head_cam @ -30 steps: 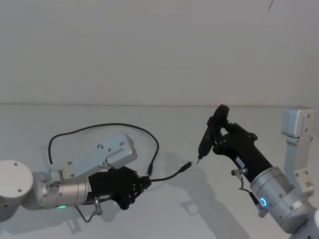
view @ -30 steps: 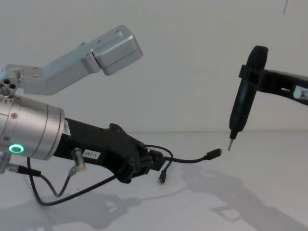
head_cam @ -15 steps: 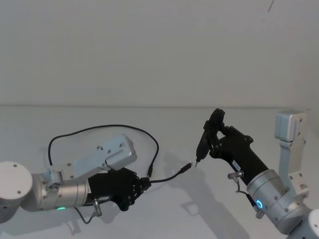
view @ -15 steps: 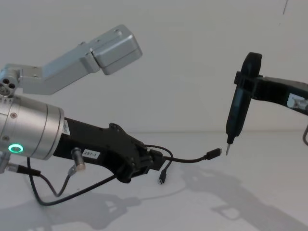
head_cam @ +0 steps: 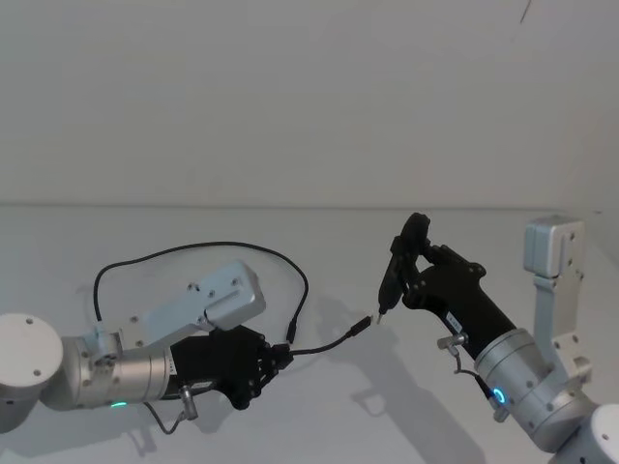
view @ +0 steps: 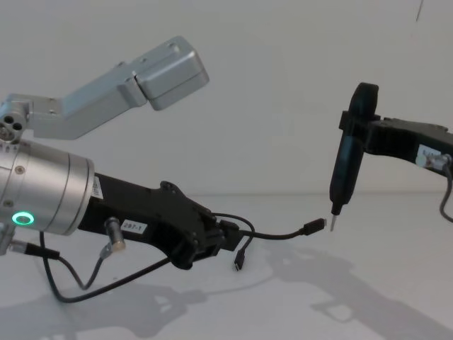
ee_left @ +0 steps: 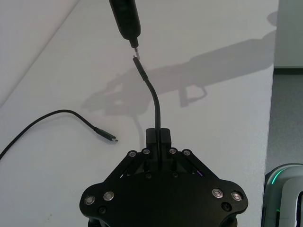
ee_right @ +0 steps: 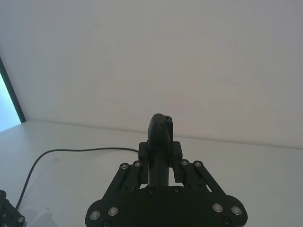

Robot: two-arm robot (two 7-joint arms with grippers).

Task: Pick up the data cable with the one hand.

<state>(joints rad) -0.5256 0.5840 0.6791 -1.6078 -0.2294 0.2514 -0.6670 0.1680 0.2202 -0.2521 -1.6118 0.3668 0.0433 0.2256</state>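
Closest to you, your left tool [head_cam: 276,356] is held low over the white surface [head_cam: 319,425], its jaws closed tight on the data cable [head_cam: 193,247] a short way back from one plug. In the left wrist view the cable [ee_left: 155,101] runs out from between the jaws of the tool [ee_left: 157,137] and curves up off the surface. Its free plug ends just beside the tip of a pen-shaped pointer [ee_left: 125,19]; you cannot tell whether they touch. From the chest view, that stub of cable [view: 276,234] reaches rightward from the left tool [view: 223,237] toward the pointer [view: 347,170], which hangs nearly upright, tip down. Your right tool [head_cam: 414,275] comes in from the right with its jaws clamped around the pointer's upper body. Farther out, the rest of the cable lies in a wide loop on the surface, and its other plug rests near the left tool.
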